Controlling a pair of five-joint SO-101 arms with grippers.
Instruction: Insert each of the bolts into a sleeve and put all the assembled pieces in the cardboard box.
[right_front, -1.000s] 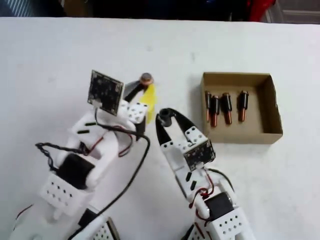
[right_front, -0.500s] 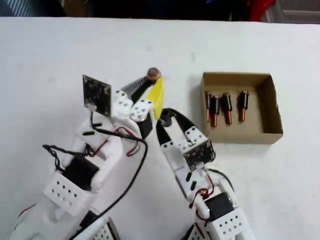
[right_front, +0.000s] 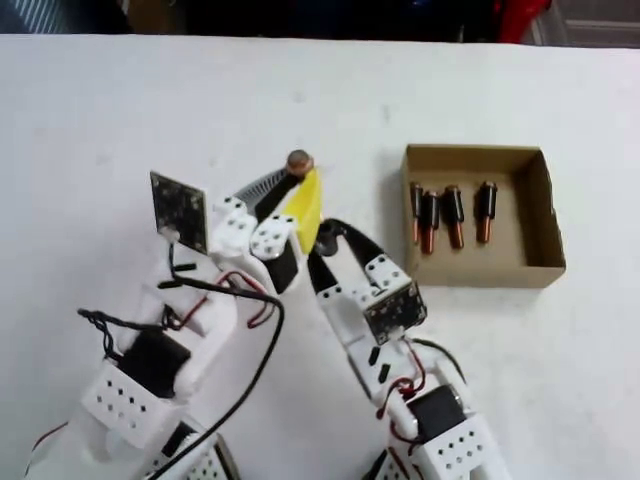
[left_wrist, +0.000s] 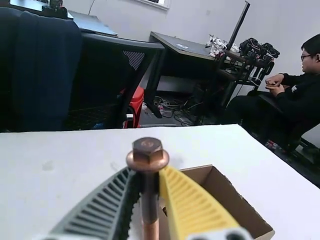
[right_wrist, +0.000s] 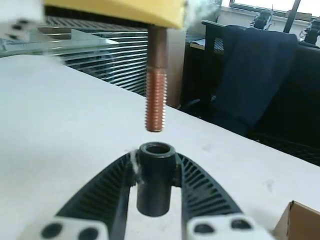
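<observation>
Holding the bolt (right_wrist: 156, 85) upright in the left hand (left_wrist: 146, 175), threaded tip just above the mouth of the sleeve (right_wrist: 156, 186) clamped upright in the right hand (right_wrist: 156, 160), so probably a straight drop.

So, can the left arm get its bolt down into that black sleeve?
Probably yes: the bolt hangs right above the sleeve, roughly in line with its open mouth, and nothing sits between them.

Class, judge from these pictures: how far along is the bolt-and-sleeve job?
Done: four assembled pieces lie in the cardboard box. In hand: the left gripper holds a bolt above the sleeve in the right gripper, not yet inserted. Left: insert it and box that piece.
</observation>
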